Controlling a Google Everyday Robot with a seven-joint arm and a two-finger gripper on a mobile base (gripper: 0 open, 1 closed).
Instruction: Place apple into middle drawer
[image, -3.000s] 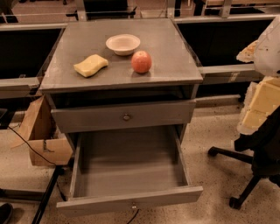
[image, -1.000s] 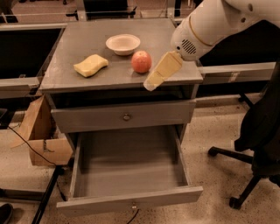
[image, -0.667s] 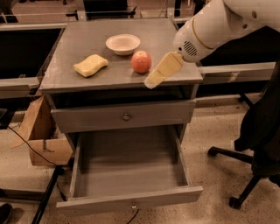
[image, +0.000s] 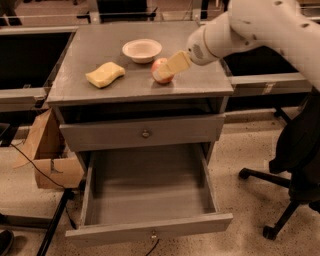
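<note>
Atop the cabinet (image: 200, 87): one apple (image: 159, 65), one bowl (image: 131, 50), one sponge (image: 105, 74); one pincer (image: 168, 69) at the apple, grip indiscernible.

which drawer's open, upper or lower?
The lower drawer, pulled out with its tray showing; the upper drawer sits flush. Tool is above the cabinet top at the apple.

The red-orange apple (image: 159, 64) is sitting atop the cabinet (image: 200, 82) (gripper (image: 167, 71) hovering at its right side). The grey middle drawer (image: 150, 185) is hanging open.
</note>
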